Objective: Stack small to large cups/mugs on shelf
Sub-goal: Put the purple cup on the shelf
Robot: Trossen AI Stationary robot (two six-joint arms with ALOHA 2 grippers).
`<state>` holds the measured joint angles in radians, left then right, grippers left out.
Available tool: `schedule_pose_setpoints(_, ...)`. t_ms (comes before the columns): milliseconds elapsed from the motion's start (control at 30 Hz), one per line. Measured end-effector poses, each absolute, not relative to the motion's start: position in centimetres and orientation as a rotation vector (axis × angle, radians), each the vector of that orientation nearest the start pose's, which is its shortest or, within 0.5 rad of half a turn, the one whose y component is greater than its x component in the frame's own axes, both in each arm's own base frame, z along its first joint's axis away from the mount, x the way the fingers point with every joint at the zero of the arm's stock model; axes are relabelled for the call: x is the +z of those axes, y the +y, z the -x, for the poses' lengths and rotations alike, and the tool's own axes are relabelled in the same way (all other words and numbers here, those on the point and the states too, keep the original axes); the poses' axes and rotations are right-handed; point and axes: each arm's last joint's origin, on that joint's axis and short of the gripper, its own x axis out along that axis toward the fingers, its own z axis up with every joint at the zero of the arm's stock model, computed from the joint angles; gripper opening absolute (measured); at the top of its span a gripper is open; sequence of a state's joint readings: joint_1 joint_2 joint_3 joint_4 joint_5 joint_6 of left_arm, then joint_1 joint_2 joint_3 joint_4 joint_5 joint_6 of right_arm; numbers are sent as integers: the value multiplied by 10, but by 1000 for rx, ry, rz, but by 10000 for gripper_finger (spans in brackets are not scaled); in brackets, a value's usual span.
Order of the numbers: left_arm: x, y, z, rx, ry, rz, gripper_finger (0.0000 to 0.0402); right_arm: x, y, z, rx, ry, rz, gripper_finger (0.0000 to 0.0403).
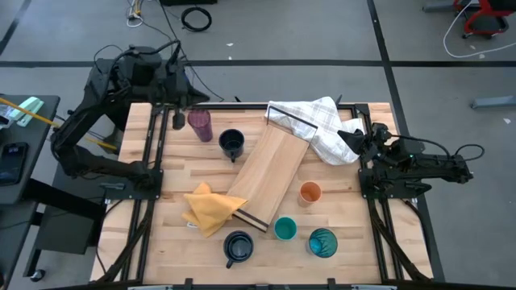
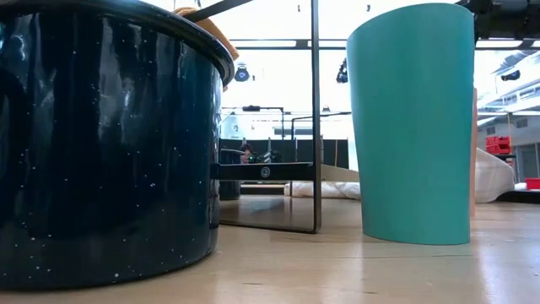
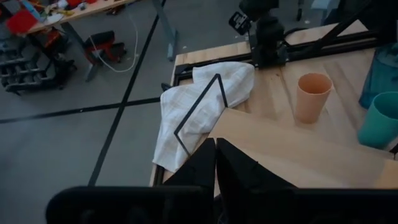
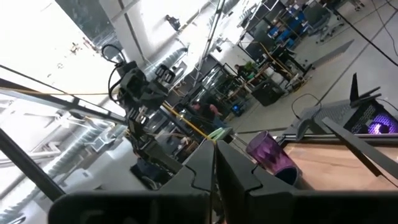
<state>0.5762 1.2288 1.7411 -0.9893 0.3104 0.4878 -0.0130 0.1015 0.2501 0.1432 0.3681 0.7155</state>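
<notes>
— How were the grippers found, and was anything held?

— The left gripper (image 3: 215, 163) was seen with its two dark fingers pressed together, nothing pinched between them; it was raised near the far left corner of the table, just beside the tall translucent purple tumbler (image 1: 200, 125). The right gripper (image 4: 214, 163) was likewise seen drawn together with only a hairline gap, and nothing was gripped. It was parked at the table's right edge, close to the white checked towel (image 1: 322, 125).

— Where was the shelf placed?

— The long light-wood plank with dark end strips (image 1: 270, 171) was laid diagonally across the middle of the butcher-block table (image 1: 347, 209). Its far wire end was over the towel, and its near end was touched by the crumpled yellow cloth (image 1: 208, 206).

— And the cups?

— None was set on the plank. One dark navy handled mug (image 1: 231, 143) was stood just beside the plank's left edge, near the purple tumbler. The second dark navy speckled mug (image 1: 238, 246) was placed at the near edge of the table. The small orange cup (image 1: 310, 193) was stood to the right of the plank, with the small teal cup (image 1: 285, 229) and the tall teal-blue patterned tumbler (image 1: 323, 242) nearer the front. All were upright.
</notes>
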Motion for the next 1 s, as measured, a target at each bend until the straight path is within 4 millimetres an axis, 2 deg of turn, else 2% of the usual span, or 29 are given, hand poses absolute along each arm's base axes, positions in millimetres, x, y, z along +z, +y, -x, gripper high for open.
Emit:
schedule_pose_setpoints(367, 479, 130, -179, 116, 412, -205, 19, 253, -11, -82, -259, -411, -752, 23)
schedule_pose_setpoints(600, 471, 140, -190, 90, 434, -166, 26, 253, -11, -82, -259, -410, -750, 23)
schedule_pose_setpoints(833, 460, 149, -205, 21, 445, -118, 13, 253, -11, -82, -259, -409, -750, 23)
schedule_pose_setpoints(1000, 460, 152, -209, 18, 431, -126, 16, 253, -11, -82, -259, -409, -750, 23)
